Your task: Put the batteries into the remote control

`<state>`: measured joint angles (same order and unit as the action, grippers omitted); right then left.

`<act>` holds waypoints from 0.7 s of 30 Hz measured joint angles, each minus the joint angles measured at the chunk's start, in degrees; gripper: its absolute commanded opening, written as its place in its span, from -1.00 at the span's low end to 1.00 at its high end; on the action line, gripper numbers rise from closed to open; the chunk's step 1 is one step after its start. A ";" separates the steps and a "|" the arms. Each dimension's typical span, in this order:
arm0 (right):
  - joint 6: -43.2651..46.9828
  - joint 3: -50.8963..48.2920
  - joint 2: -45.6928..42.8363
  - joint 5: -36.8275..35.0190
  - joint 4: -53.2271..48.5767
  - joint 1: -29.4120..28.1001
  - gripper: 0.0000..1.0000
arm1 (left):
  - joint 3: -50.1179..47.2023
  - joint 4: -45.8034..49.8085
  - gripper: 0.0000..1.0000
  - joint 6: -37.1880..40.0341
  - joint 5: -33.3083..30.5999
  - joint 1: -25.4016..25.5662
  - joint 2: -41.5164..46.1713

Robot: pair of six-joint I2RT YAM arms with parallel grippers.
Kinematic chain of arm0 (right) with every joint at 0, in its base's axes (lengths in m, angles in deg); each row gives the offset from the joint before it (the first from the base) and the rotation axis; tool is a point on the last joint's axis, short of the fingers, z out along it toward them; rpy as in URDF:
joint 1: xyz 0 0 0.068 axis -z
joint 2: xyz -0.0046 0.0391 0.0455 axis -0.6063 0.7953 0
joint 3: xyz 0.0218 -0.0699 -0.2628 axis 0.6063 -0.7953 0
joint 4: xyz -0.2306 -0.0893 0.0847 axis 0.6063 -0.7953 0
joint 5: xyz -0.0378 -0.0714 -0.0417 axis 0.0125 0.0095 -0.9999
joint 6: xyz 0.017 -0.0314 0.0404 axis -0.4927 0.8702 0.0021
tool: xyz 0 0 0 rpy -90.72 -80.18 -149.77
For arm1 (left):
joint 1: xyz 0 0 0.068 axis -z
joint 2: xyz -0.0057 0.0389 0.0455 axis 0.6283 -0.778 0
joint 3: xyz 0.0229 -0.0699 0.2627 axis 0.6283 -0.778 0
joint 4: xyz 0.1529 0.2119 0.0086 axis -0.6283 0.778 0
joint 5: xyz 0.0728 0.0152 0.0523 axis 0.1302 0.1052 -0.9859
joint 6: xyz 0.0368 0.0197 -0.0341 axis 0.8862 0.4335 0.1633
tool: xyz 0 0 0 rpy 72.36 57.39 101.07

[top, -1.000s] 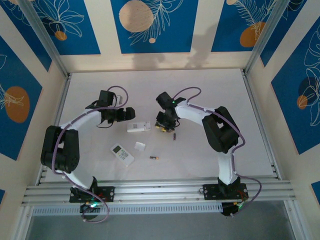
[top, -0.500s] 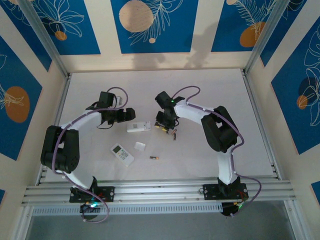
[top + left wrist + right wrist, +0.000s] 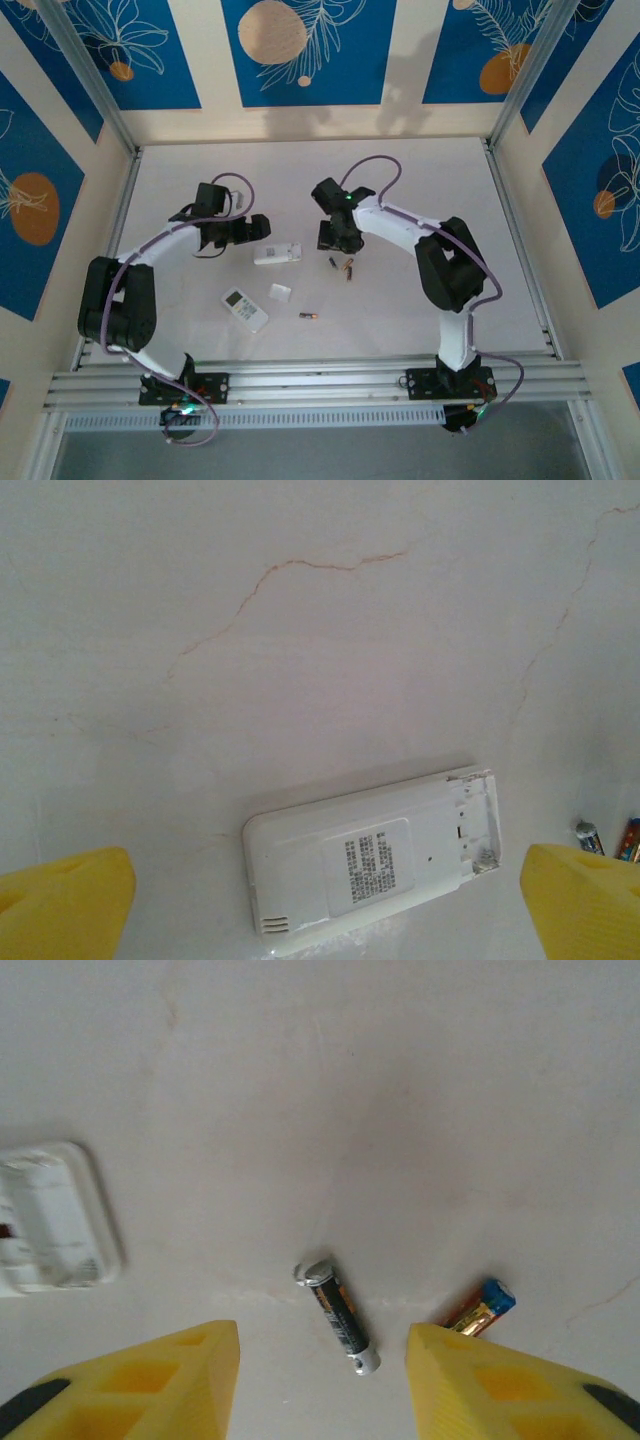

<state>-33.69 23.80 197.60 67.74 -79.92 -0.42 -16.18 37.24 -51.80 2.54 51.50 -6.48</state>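
The right gripper [image 3: 334,243] hangs slack, fingers apart and grasping nothing. A dark battery [image 3: 340,1317] lies on the table [image 3: 420,1110] between them, with a coppery battery [image 3: 480,1310] just beside it. Left of these sits the open-backed remote [image 3: 370,860], below the left gripper [image 3: 258,228], whose fingers are spread wide and empty. Another battery [image 3: 308,316] lies nearer, by what may be the cover [image 3: 280,292].

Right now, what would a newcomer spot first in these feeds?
A white remote lies face down in the middle of the table, its battery bay open and apparently empty. Just right of it lie three loose batteries, among them a dark one between the right gripper's open yellow fingers, and an orange one beside it. A second remote lies face up toward the table's near edge.
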 measured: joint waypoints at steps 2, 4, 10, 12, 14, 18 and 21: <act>1.92 0.31 1.86 0.07 -0.24 -0.22 -0.12 | -0.04 0.02 0.99 -0.04 0.22 0.00 0.00; 3.26 0.76 3.48 0.09 -0.46 -0.48 -0.21 | -0.04 0.04 1.00 -0.04 0.46 0.00 0.00; 5.75 2.56 6.43 0.31 -0.55 -0.59 -0.36 | -0.04 0.07 0.98 -0.85 1.53 0.02 -0.15; 6.36 2.56 6.58 0.35 -0.55 -0.68 -0.39 | -0.04 0.09 0.88 -1.07 2.10 0.02 -0.79; 6.62 2.56 6.58 0.57 -0.50 -0.68 -0.42 | -0.04 0.11 0.84 -1.49 2.60 0.07 -1.77; 7.08 2.56 6.93 0.96 -0.52 -0.81 -0.48 | -0.04 0.17 0.76 -1.88 3.39 0.87 -4.02; 7.65 2.56 7.30 0.92 -0.68 -0.92 -0.61 | 0.02 0.39 0.68 -2.32 3.43 1.53 -5.75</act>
<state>-26.04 26.36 204.90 68.66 -80.59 -1.33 -16.15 37.64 -54.12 5.97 53.03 -12.23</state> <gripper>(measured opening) 0.240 0.861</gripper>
